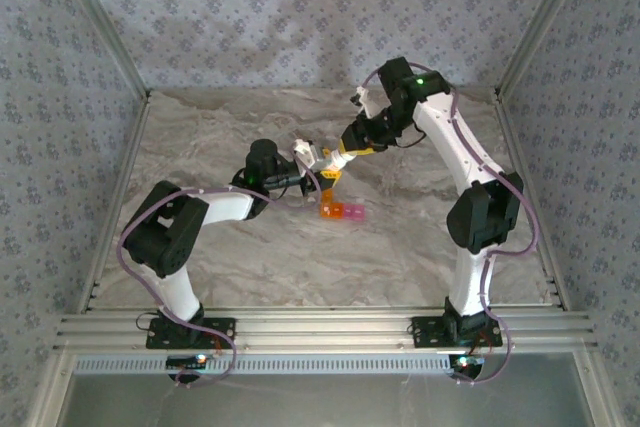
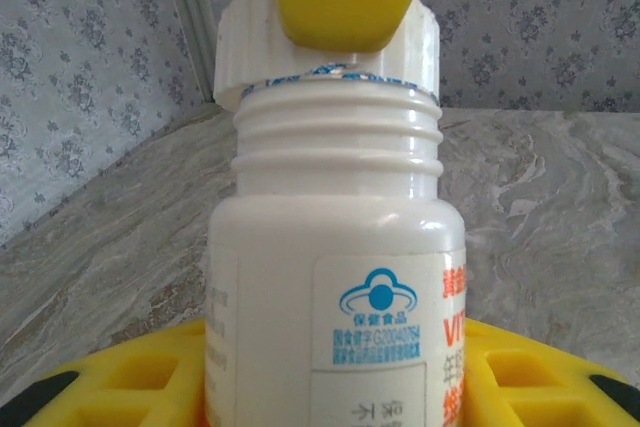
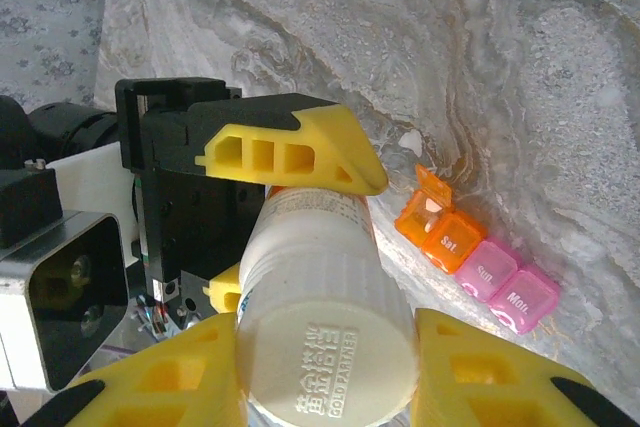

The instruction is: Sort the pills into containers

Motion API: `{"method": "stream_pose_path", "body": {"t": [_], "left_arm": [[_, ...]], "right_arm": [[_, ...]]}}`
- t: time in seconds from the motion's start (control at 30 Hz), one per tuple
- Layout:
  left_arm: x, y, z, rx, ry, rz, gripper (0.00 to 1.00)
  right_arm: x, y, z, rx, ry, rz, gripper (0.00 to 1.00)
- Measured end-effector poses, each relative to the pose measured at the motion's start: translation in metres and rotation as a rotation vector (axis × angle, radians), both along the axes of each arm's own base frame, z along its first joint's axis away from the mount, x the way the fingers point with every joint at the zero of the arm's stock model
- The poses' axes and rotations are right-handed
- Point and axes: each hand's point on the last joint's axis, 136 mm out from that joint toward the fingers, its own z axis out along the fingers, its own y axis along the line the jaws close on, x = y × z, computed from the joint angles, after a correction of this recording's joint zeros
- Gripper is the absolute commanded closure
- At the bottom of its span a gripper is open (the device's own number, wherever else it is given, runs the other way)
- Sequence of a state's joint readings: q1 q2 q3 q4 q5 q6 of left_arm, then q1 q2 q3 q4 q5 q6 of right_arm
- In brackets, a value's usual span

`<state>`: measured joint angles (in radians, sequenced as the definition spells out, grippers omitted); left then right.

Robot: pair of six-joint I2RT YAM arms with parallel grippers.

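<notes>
The containers point(image 1: 341, 211) lay on the marble-patterned counter point(image 1: 220, 267), on the near side of the bottle point(image 1: 327, 162) and apart from it. They formed a short joined strip running from orange to pink. In the right wrist view, the end orange box of the strip point(image 3: 475, 257) had its lid flipped up, while the boxes marked Sat, Sun and Mon were closed.

The left hand point(image 2: 335, 392) was clamped on the body of the white bottle point(image 2: 335, 277), with a yellow finger point(image 2: 130, 377) on either side of it. The bottle's threaded neck was bare, and its ribbed white cap point(image 2: 420, 47) sat skewed just above the rim.

Beyond the bottle, the right hand point(image 3: 325, 367) reached in from the far side. Its fingers point(image 3: 480, 367) were closed on the cap point(image 3: 325, 342). The far counter behind the bottle ended at a patterned wall point(image 1: 300, 7).
</notes>
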<state>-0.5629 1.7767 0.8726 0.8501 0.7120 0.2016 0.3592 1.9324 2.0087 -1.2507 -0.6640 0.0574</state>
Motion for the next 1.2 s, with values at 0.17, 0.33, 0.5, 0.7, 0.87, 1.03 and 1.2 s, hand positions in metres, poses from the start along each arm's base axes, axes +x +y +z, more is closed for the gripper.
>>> {"method": "stream_pose_path", "body": {"t": [0.17, 0.33, 0.5, 0.7, 0.87, 1.03, 1.2], "left_arm": [[-0.001, 0.000, 0.002, -0.005, -0.006, -0.007, 1.00], [-0.004, -0.001, 0.006, -0.014, -0.016, -0.024, 1.00], [-0.006, -0.002, 0.009, -0.019, -0.021, -0.036, 1.00], [-0.009, -0.001, 0.015, -0.025, -0.030, -0.044, 1.00], [-0.010, -0.001, 0.019, -0.026, -0.032, -0.045, 1.00], [-0.012, 0.000, 0.021, -0.021, -0.027, -0.045, 1.00], [-0.015, 0.002, 0.022, -0.003, -0.025, -0.048, 1.00]], "right_arm": [[-0.004, 0.003, 0.004, 0.028, 0.002, 0.020, 0.65], [-0.008, 0.004, 0.007, 0.039, 0.000, 0.032, 0.65], [-0.012, 0.003, 0.009, 0.045, -0.004, 0.032, 0.65], [-0.014, 0.004, 0.008, 0.059, 0.002, 0.035, 0.65], [-0.014, 0.006, 0.011, 0.078, 0.007, 0.033, 0.65], [-0.014, 0.005, 0.013, 0.093, 0.014, 0.032, 0.65], [-0.016, 0.006, 0.013, 0.098, 0.023, 0.035, 0.65]]}}
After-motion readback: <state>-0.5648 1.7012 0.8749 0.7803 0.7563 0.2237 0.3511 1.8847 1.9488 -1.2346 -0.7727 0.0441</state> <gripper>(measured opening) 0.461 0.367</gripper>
